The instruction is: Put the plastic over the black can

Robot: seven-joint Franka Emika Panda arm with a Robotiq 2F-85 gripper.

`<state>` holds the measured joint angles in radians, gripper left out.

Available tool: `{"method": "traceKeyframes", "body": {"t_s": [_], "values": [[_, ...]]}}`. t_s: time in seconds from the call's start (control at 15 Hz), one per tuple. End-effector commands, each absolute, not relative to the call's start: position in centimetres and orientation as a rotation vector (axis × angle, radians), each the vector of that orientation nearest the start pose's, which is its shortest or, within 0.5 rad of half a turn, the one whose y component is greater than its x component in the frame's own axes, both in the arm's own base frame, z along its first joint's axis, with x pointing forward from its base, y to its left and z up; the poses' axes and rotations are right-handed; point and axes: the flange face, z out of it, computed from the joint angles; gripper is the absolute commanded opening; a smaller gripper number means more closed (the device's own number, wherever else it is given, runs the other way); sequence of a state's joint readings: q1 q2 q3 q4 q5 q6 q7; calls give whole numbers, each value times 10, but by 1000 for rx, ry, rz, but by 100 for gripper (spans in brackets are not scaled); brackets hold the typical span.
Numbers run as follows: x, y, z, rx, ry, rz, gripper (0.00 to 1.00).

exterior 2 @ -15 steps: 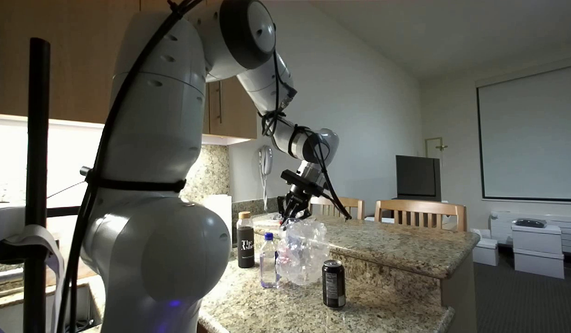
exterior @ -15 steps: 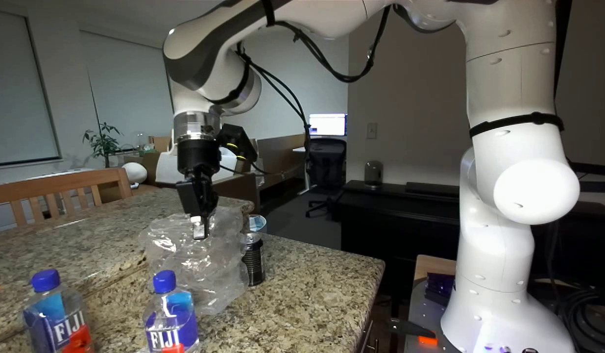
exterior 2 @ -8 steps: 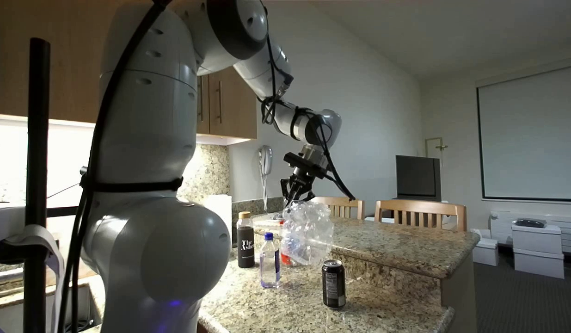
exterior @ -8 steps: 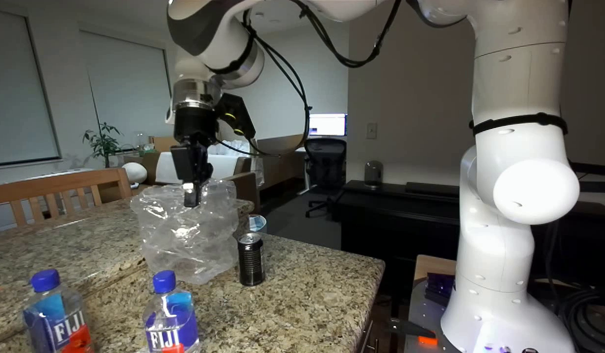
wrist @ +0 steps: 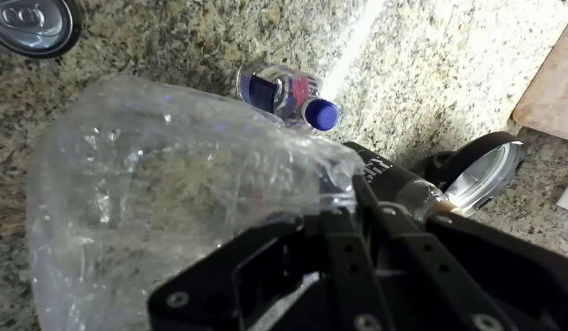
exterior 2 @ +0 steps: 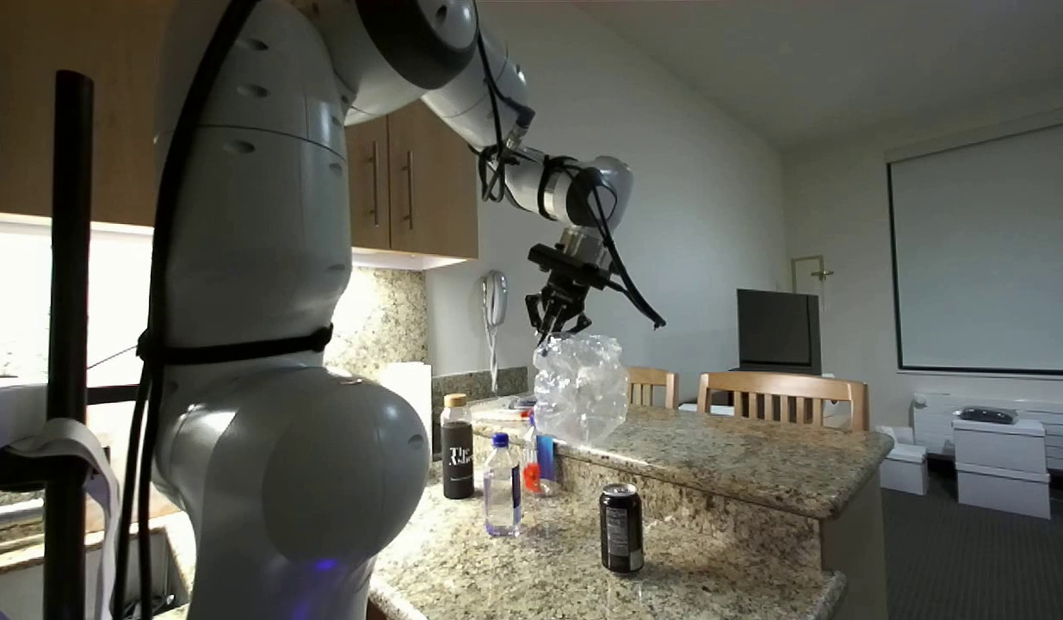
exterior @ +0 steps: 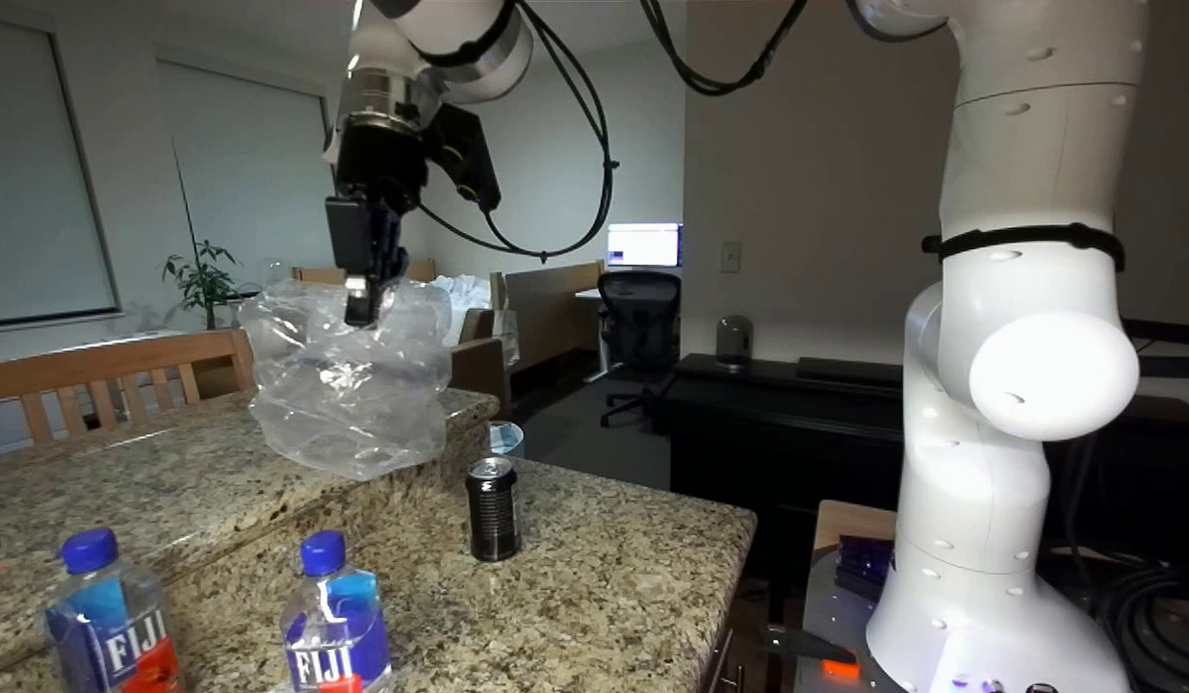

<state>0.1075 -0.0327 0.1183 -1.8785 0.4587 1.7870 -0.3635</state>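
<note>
One gripper (exterior: pixel 363 308) pinching plastic (exterior: pixel 353 404), gap to black can (exterior: pixel 493 512), counter edge (exterior: pixel 642 497) beyond.

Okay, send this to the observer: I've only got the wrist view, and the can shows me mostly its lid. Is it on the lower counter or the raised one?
Observer: In both exterior views the black can stands on the lower counter.
Operator: And what I'm holding, is that resting there too?
Observer: No, in an exterior view the clear plastic hangs above that surface.
Operator: What's past the raised counter?
Observer: In an exterior view, two wooden chairs stand beyond it.
</note>
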Motion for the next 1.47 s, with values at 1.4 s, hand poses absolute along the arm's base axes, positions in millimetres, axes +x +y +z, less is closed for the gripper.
{"method": "traceKeyframes", "body": {"t_s": [1.4], "values": [[462,69,494,-2791,-239,210,9]]}}
